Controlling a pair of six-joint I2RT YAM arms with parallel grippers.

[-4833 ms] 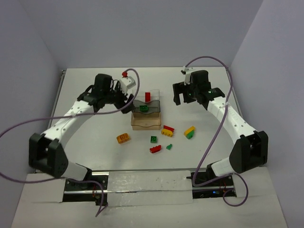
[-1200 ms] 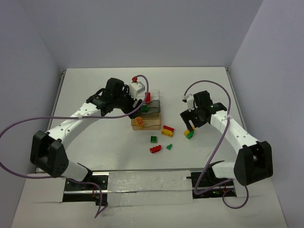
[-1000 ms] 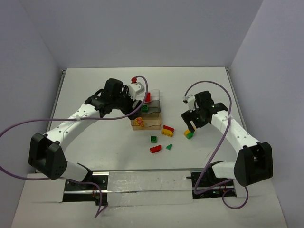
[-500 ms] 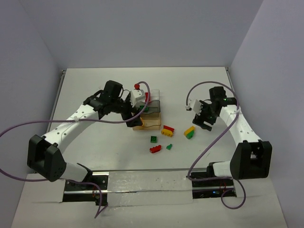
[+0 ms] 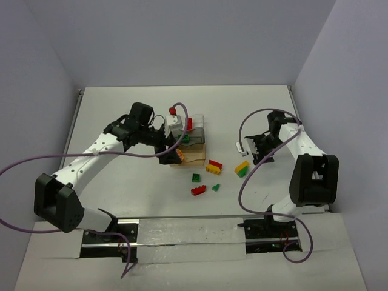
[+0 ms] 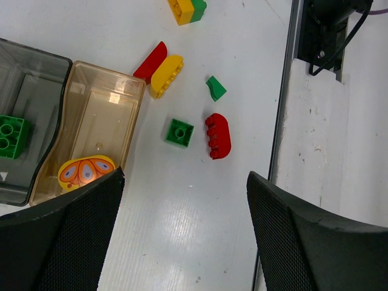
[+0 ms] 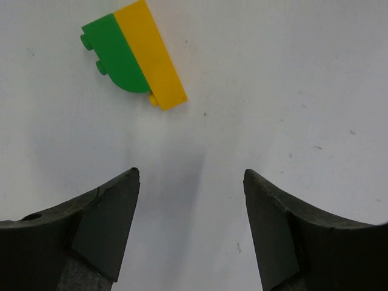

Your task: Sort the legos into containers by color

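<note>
While both pairs of fingers are held wide apart with nothing between them, the left gripper is hung by the amber tray, an orange lego laid inside it, the right gripper poised near a yellow-and-green lego on the table.

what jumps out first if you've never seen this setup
Bright lego bricks scattered on the white table between the arms: a red one, a green one, a red-and-yellow pair. Beside them the amber tray holds an orange piece and the smoky grey tray a green brick. The right arm's fingers stand open over bare table, just short of a yellow-and-green brick.
</note>
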